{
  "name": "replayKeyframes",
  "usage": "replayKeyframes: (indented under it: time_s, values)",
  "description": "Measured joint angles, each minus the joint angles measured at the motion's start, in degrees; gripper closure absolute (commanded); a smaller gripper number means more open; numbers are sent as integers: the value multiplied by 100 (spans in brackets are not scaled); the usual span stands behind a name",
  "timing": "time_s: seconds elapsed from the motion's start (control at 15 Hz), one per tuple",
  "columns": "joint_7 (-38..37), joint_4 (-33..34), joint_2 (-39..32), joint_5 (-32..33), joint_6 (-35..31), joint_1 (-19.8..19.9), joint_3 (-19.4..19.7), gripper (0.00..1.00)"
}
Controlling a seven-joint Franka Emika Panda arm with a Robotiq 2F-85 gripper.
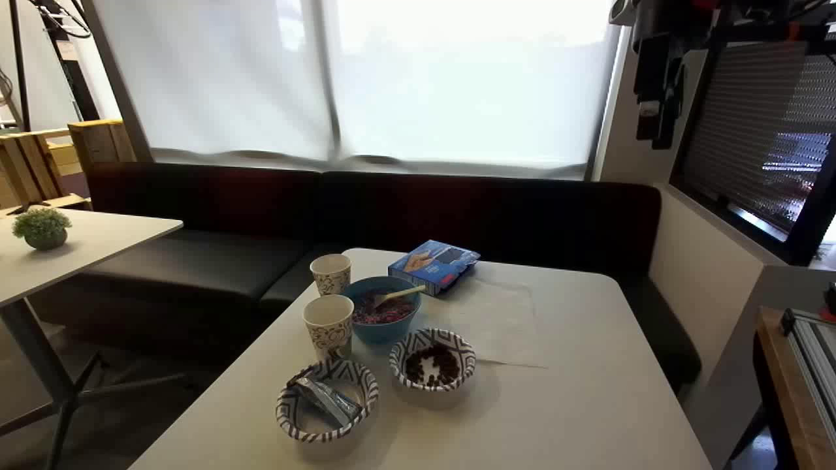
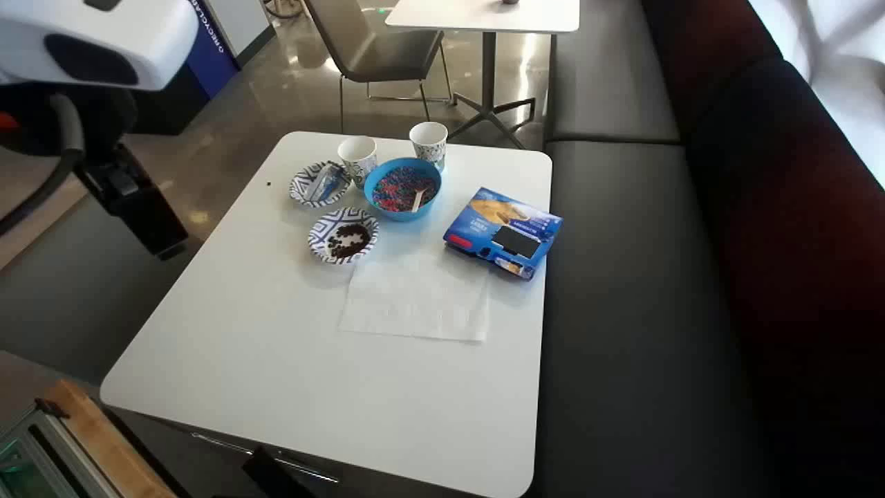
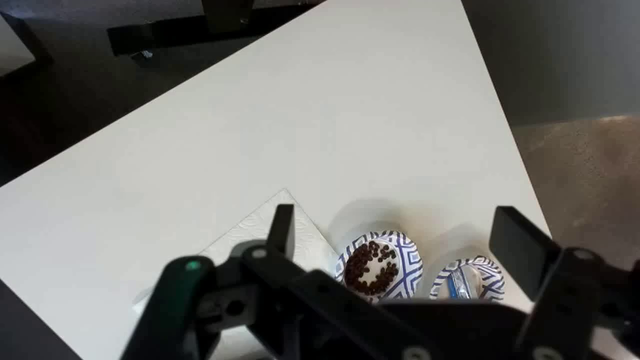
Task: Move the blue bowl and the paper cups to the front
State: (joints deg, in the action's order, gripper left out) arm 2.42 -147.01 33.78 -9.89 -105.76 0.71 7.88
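Observation:
The blue bowl (image 1: 383, 334) stands upright on the white table and holds reddish and blue bits with a light spoon in them; it also shows in an exterior view (image 2: 408, 215). Two patterned cream-white paper cups stand upright close beside it, one cup (image 1: 328, 329) (image 2: 358, 162) near a patterned bowl and one cup (image 1: 332, 277) (image 2: 429, 145) by the table edge. My gripper (image 3: 400, 235) is open and empty. It hangs high, well away from the bowl and cups, in both exterior views (image 1: 656, 127) (image 2: 166, 238). The blue bowl and cups do not show in the wrist view.
A patterned bowl with dark beans (image 1: 465, 362) (image 3: 412, 265) and a patterned bowl with a packet (image 1: 367, 390) (image 3: 492, 280) stand beside the blue bowl. A blue box (image 2: 505, 232) and a paper towel (image 2: 415, 304) lie on the table (image 2: 276, 346). A bench (image 2: 622, 346) runs alongside.

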Motion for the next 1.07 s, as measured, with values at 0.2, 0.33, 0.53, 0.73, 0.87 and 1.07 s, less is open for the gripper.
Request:
replayKeyframes:
  time_s: [0.2,0.33,0.53,0.73,0.87,1.07]
  values:
    - [0,0,0,0,0,0,0,0]
    - [0,0,0,0,0,0,0,0]
    - [0,0,0,0,0,9,-9,0]
    - [-181,-54,-229,-6,-844,73,-176,0]
    - [-462,-92,-686,-35,-1803,71,-354,0]
    - [-942,-98,-1614,-77,-3122,36,-614,0]
